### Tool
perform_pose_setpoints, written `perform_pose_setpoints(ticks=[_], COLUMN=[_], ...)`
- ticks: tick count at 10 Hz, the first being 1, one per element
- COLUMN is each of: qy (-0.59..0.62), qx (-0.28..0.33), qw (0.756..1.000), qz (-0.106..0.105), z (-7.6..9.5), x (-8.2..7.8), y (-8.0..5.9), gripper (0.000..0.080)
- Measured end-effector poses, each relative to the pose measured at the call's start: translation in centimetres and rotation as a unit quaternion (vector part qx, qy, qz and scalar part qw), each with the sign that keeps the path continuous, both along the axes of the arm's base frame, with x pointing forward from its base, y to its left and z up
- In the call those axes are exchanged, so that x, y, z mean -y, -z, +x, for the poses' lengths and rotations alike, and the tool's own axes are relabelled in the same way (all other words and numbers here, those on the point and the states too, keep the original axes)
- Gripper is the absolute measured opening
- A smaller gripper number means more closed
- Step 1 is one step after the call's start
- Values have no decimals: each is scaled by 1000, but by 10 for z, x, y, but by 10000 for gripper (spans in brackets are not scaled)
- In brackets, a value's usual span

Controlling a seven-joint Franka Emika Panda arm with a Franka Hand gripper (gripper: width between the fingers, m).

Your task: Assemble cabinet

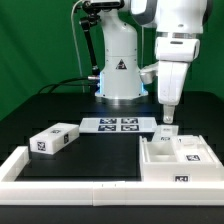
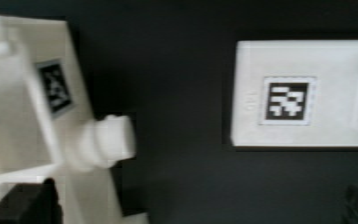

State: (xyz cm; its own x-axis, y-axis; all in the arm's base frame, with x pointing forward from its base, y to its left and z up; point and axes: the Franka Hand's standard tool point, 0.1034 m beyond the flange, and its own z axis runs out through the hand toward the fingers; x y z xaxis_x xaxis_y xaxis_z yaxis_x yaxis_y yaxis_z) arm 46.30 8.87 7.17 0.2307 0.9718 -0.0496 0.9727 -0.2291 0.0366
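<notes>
The cabinet shell [image 1: 178, 160] stands at the exterior view's right, open side up, with tags on it. A smaller white box part [image 1: 55, 140] lies at the exterior view's left. My gripper [image 1: 166, 120] hangs fingers down just above the shell's far edge, close to a small tagged white part [image 1: 168, 130]. In the wrist view my gripper [image 2: 185, 208] is open, with the dark fingers [image 2: 16, 205] at the frame's edges. A white part with a tag and a round knob [image 2: 101, 140] reaches in beside one finger. A flat white tagged face [image 2: 297, 98] lies apart from it across a dark gap.
The marker board [image 1: 120, 125] lies on the black table in front of the robot base [image 1: 120, 75]. A low white border frame [image 1: 70, 178] runs along the front and the exterior view's left. A green backdrop stands behind.
</notes>
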Motion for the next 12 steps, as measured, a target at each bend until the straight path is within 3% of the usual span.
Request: perform_pose_setpoints(ticks=[5,10,11,12], qy=[-3,0,0,0], qx=[5,-3,-5,-8], qw=[1000,999,999,999], qz=[31,40,41,41], z=[-48,-61,-63,-65], x=[-10,-10,-10,-10], y=[32,52,56,58], gripper=[797,797,659,659])
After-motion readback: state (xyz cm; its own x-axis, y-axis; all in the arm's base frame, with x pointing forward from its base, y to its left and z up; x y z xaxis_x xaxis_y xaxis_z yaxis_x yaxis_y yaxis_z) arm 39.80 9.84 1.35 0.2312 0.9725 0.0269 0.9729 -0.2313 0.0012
